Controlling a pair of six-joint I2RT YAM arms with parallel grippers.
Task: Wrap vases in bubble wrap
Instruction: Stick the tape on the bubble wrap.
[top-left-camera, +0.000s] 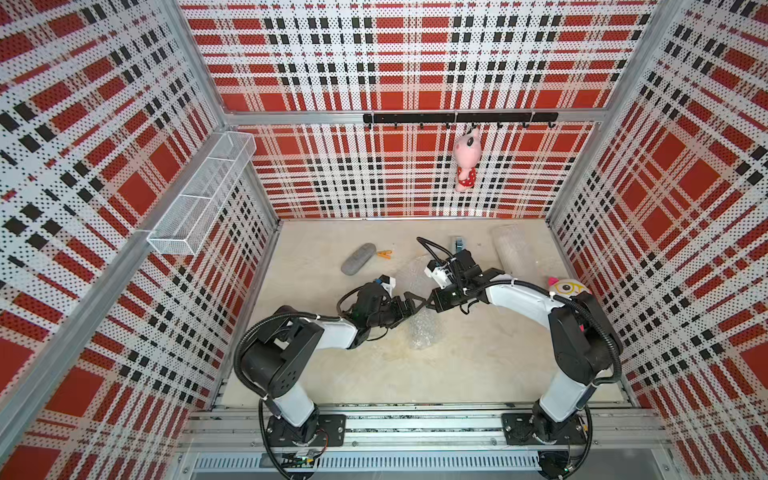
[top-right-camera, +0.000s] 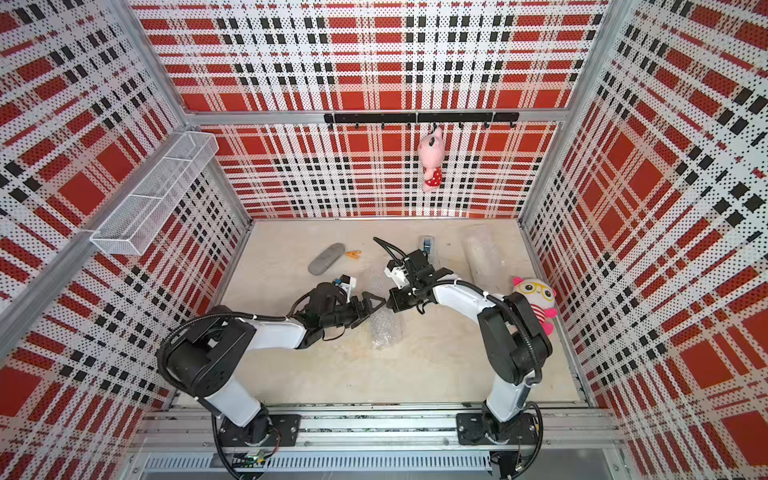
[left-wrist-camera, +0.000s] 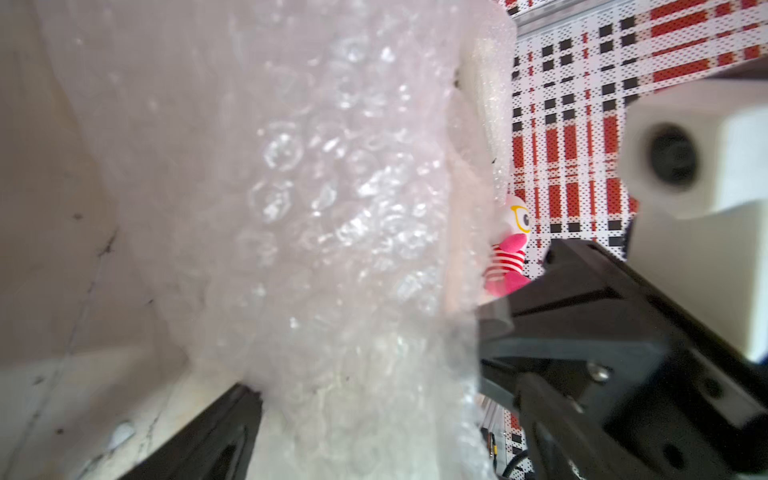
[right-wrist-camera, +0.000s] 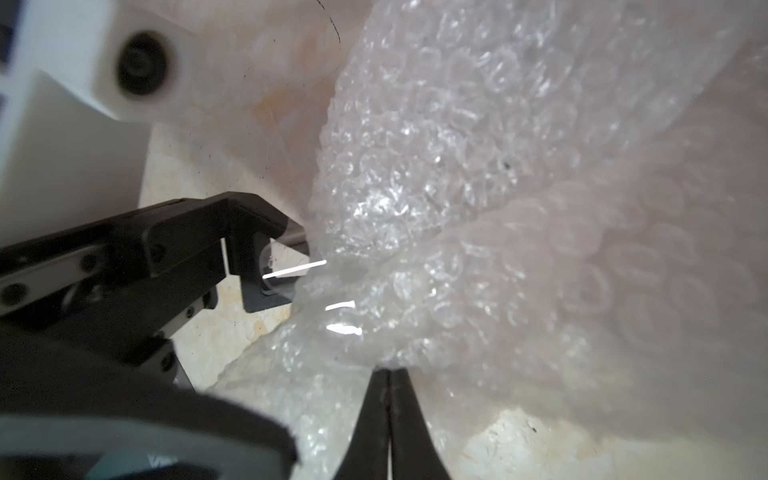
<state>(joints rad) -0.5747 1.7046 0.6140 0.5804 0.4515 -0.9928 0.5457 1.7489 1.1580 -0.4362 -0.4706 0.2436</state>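
Desk is carrying everything, and both arms are reaching inward to meet over its middle. Bubble wrap is lying crumpled there as a loose bundle, its long axis running from the front of the desk toward the back wall, so the two grippers are facing it from opposite sides. Farther back on the right, a wrapped roll is lying well apart, probably a vase already done. Whether a vase is sitting inside the middle bundle is impossible to tell. The right gripper is pinching a fold of the bubble wrap, its jaws pressed together. The left gripper is standing at full spread, straddling the bundle, one pad touching the film just beside that pinch. With both arms equally near, the coming move is likely hinging on the left gripper closing across the bundle's short axis.
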